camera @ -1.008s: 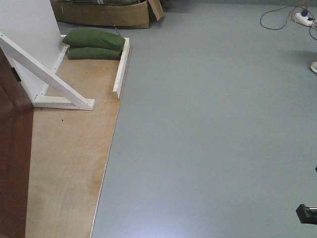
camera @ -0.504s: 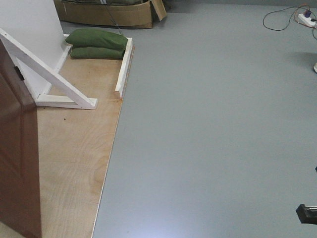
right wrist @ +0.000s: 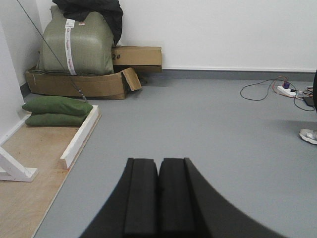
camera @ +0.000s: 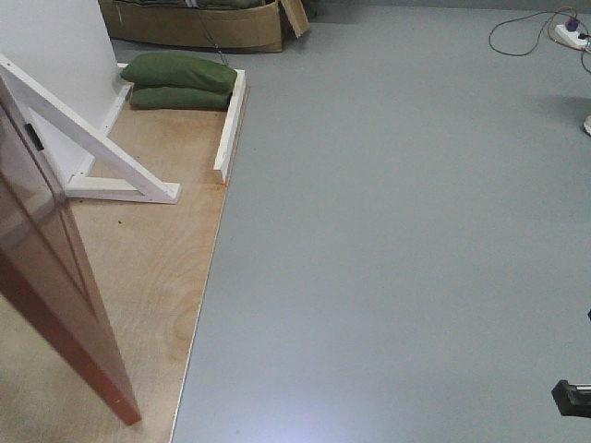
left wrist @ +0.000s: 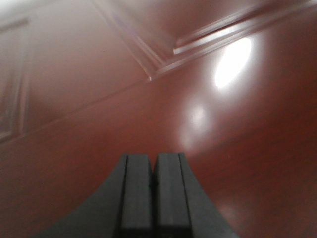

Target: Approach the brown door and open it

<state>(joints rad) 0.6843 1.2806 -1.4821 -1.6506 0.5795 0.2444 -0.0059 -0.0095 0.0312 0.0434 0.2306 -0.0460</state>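
The brown door (camera: 51, 286) stands at the left of the front view, swung out over the plywood floor panel (camera: 152, 277). Its glossy panelled face fills the left wrist view (left wrist: 99, 109). My left gripper (left wrist: 153, 163) is shut and empty, its fingertips close to the door face; I cannot tell if they touch it. My right gripper (right wrist: 159, 166) is shut and empty, held over the grey floor (right wrist: 208, 129), away from the door.
A white wooden brace (camera: 92, 148) and white wall panel (camera: 51, 55) stand behind the door. Two green sandbags (camera: 180, 78) lie by a white rail (camera: 229, 125). A cardboard box (camera: 194, 28) sits beyond. A power strip with cables (camera: 568, 32) lies at far right.
The door's bottom edge has moved to the right across the plywood, showing more of its face. The front view has shifted slightly.
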